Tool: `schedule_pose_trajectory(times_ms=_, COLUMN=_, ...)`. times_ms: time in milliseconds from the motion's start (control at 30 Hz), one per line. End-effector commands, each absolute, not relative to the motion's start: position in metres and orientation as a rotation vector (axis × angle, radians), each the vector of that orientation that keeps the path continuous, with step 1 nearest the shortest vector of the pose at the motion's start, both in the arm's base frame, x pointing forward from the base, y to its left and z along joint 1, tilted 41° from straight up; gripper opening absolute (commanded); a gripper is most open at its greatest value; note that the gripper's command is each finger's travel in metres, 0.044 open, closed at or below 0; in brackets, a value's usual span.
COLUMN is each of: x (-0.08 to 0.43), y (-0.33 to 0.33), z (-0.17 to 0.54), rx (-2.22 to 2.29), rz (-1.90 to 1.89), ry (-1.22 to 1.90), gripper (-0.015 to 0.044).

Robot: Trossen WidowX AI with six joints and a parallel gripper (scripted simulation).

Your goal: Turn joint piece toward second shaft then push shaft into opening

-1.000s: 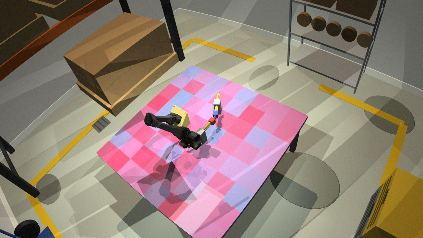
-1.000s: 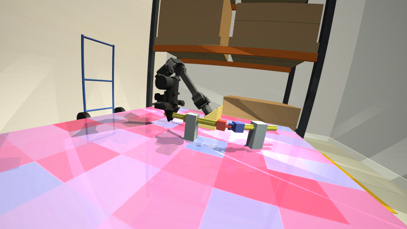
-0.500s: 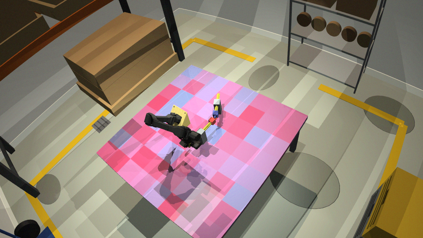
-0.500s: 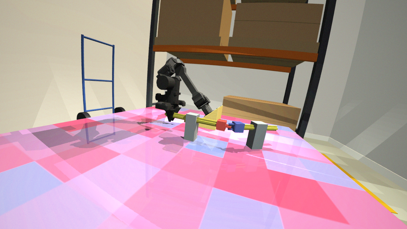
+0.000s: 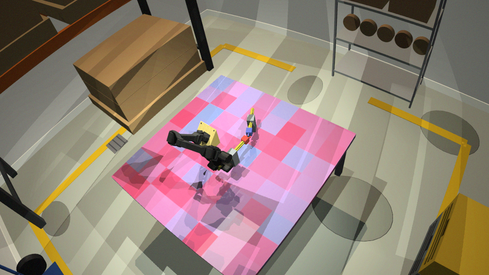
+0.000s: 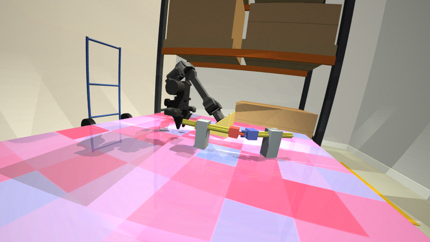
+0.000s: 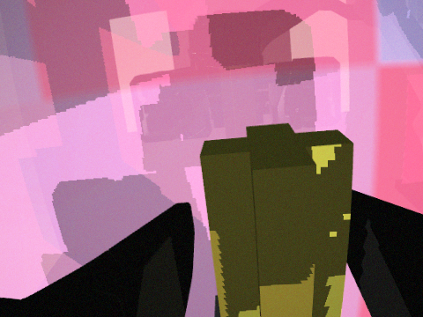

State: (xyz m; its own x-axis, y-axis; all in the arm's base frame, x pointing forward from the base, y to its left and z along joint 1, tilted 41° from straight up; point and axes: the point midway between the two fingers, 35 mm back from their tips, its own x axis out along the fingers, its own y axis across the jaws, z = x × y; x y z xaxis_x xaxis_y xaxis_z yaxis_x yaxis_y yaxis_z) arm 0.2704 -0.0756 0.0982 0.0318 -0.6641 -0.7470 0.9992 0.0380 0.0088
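Note:
The second shaft [image 5: 240,145] [image 6: 217,128] [image 7: 291,198], yellow and ridged, passes through its grey block [image 5: 234,157] [image 6: 202,138], and its front end is inside the red joint piece [image 5: 245,139] [image 6: 233,131]. Its collar is close against the block's rear side. The red piece hinges on the blue part [image 5: 248,131] [image 6: 251,134] at the end of the first shaft [image 5: 252,111] [image 6: 287,135], held by the other grey block [image 5: 251,119] [image 6: 271,146]. My gripper [image 6: 180,122] [image 7: 263,210] is open around the second shaft's rear end. The left finger stands clear of it; the right looks very near it, contact unclear.
A yellow wedge mount [image 5: 209,131] [image 6: 225,124] carries the arm's base, left of the joint in the top view. The checkered table [image 5: 290,133] [image 6: 186,192] lies under everything. Storage racks and boxes stand beyond the table.

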Motion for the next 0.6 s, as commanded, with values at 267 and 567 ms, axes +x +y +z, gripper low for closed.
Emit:
schedule_pose_trajectory(times_ms=267, x=0.2706, y=-0.0755, z=0.0984, rx=0.649, rz=-1.428, ry=0.663, gripper=0.044)
schedule_pose_trajectory(times_ms=567, x=0.2706, y=-0.0755, z=0.0984, rx=0.649, rz=-1.428, ry=0.663, gripper=0.044)
